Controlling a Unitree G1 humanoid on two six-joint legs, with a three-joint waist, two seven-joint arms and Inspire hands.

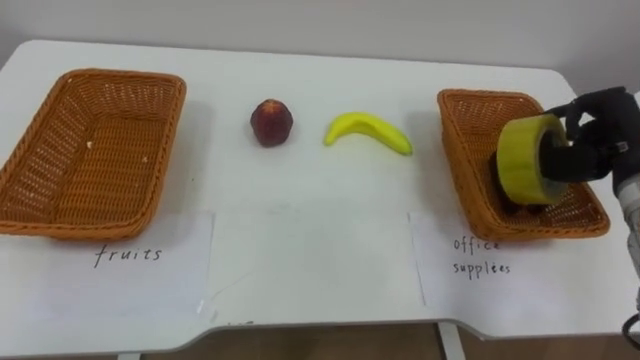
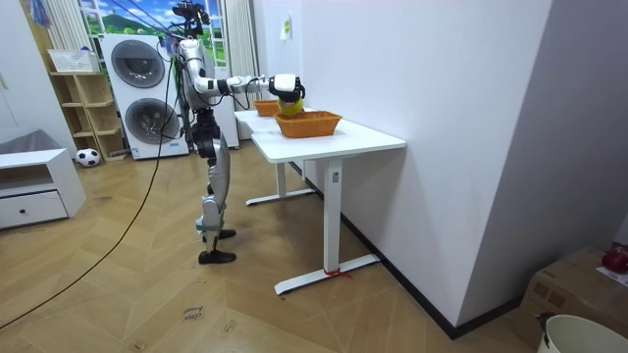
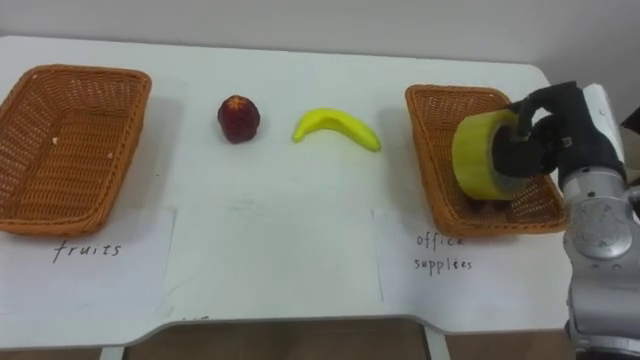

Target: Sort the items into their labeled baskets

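Note:
My right hand (image 1: 590,135) (image 3: 545,135) is shut on a yellow tape roll (image 1: 530,158) (image 3: 482,155), holding it on edge just over the right wicker basket (image 1: 470,110) (image 3: 432,105), the one labelled office supplies. A dark shadow lies in that basket under the roll. A red apple (image 1: 271,122) (image 3: 239,118) and a yellow banana (image 1: 367,131) (image 3: 335,128) lie on the white table between the baskets. The left wicker basket (image 1: 92,150) (image 3: 70,145), labelled fruits, holds nothing. In the room view I stand at the table's long front side with my right hand (image 2: 286,86) out over the basket (image 2: 307,123).
Paper labels lie by the table's front edge: "fruits" (image 1: 130,262) and "office supplies" (image 1: 485,262). In the room view, washing machines (image 2: 142,93), a shelf and a low white cabinet (image 2: 34,191) stand behind me on the wooden floor.

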